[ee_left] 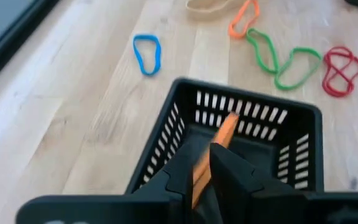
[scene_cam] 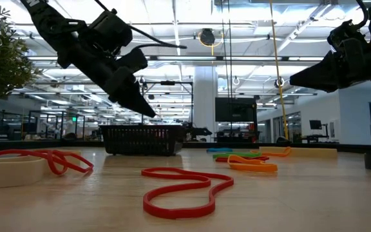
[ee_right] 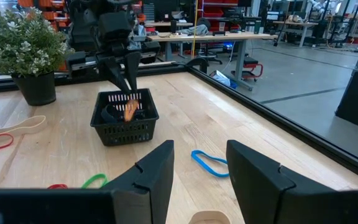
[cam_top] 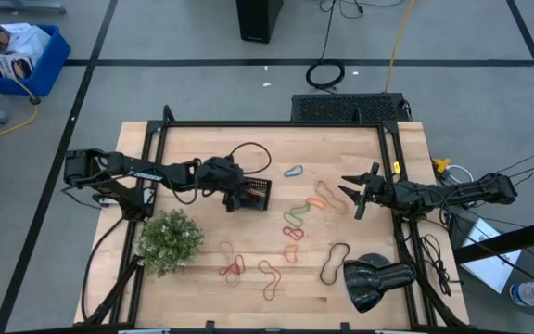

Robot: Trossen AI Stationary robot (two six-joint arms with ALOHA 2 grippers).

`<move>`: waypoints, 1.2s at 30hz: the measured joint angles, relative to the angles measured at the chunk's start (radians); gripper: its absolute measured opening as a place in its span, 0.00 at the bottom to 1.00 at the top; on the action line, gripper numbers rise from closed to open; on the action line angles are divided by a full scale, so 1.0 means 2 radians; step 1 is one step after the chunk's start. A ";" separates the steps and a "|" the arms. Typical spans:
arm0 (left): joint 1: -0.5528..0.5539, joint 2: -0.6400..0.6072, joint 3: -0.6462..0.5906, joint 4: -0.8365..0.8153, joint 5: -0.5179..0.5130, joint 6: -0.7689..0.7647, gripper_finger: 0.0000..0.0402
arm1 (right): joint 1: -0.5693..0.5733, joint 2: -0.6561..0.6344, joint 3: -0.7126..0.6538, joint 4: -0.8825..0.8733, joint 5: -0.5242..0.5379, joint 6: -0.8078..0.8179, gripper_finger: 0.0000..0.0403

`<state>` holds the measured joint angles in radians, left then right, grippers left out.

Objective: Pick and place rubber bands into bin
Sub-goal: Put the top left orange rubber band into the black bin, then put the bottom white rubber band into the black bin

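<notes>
The black mesh bin [cam_top: 260, 186] stands left of the table's middle. My left gripper [ee_left: 202, 165] hangs over it, slanting down, part open, letting go of an orange rubber band [ee_left: 225, 130] that drops into the bin [ee_right: 124, 121]. Loose rubber bands lie flat on the wood: blue [cam_top: 293, 172], tan [cam_top: 330, 193], orange [cam_top: 317, 201], green [cam_top: 297, 216], red [cam_top: 231, 269] and black [cam_top: 335, 263]. My right gripper [cam_top: 352, 195] waits open at the table's right side, level and above the boards, holding nothing. My left gripper releases the orange rubber band [ee_left: 199, 171] from between its two fingers. The fingers slant down into the bin's mouth from the table's left side. The band is falling below the fingertips inside the bin; whether it reaches the floor I cannot tell.
A potted green plant [cam_top: 168, 241] stands near the table's front left, close to my left arm. A black lamp-shaped object [cam_top: 374, 283] lies at the front right. A thin black cable loop [cam_top: 248, 153] lies behind the bin. Bare wood lies between bin and bands.
</notes>
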<state>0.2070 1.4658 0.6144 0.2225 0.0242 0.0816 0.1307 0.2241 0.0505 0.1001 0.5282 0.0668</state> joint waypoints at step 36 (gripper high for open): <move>0.005 0.000 0.000 0.010 0.023 0.001 0.35 | 0.000 0.000 0.000 0.000 -0.002 0.000 0.35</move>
<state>0.2173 1.4658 0.6144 0.2420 0.0693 0.0839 0.1303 0.2241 0.0505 0.1001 0.5236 0.0666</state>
